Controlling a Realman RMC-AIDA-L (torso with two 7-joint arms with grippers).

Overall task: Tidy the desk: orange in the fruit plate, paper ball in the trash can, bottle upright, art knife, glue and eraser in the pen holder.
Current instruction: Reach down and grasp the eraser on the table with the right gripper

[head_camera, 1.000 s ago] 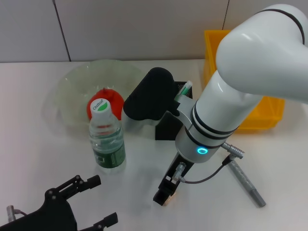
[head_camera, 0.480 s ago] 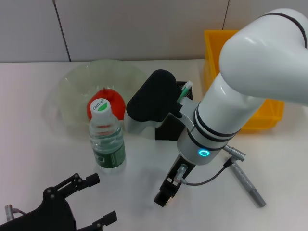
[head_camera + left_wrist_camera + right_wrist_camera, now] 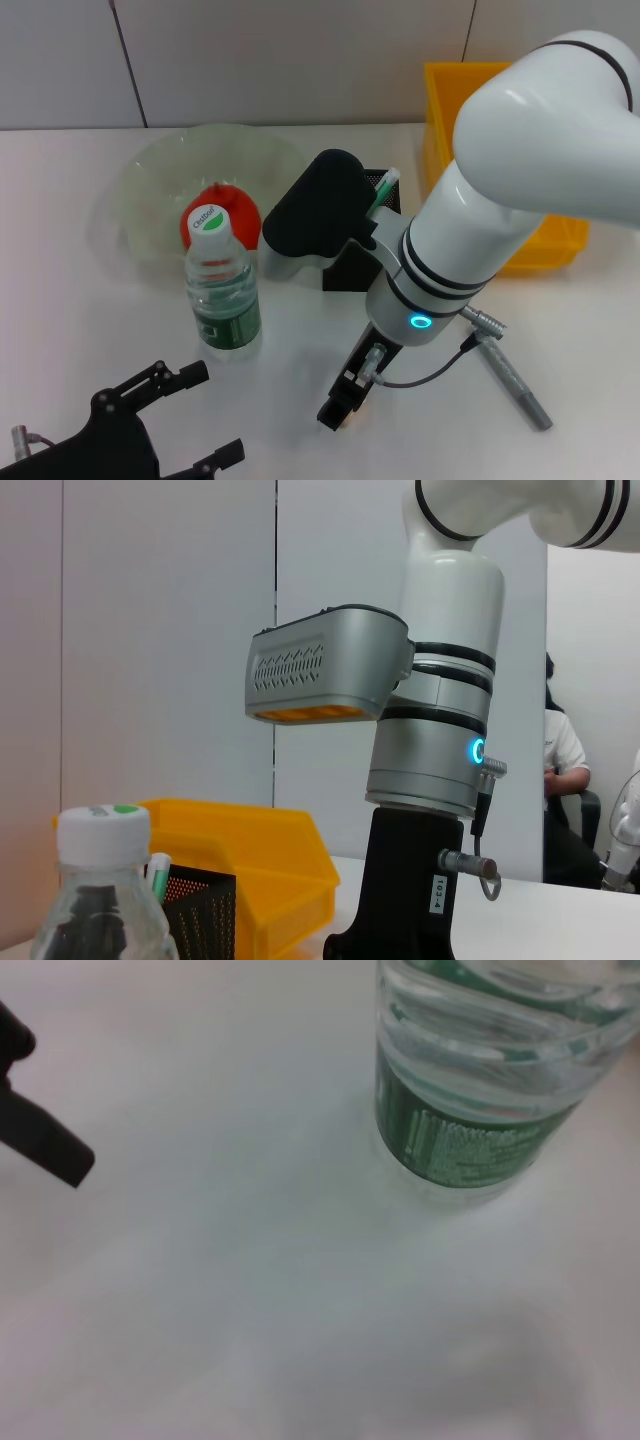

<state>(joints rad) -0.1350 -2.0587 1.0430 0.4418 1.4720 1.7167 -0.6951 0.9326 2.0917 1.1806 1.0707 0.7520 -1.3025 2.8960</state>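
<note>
Right gripper (image 3: 337, 412): hanging low over the desk (image 3: 80, 300); finger state cannot be told.
Bottle (image 3: 221, 290): standing upright nearby.
Art knife (image 3: 510, 378): lying beyond the arm.
Advice: confirming target before descending.
Left gripper (image 3: 200, 415): parked, fingers apart.

Bright, even light from overhead fills all three views. In the head view the white bench (image 3: 90, 330) looks washed out, with only soft, faint shadows beside the water bottle (image 3: 221, 290) and under the right arm (image 3: 470, 240), whose shell shows gentle glare. The left wrist view is crisp. The right wrist view is blurred, the bottle's label (image 3: 460, 1140) smeared and unreadable.
</note>
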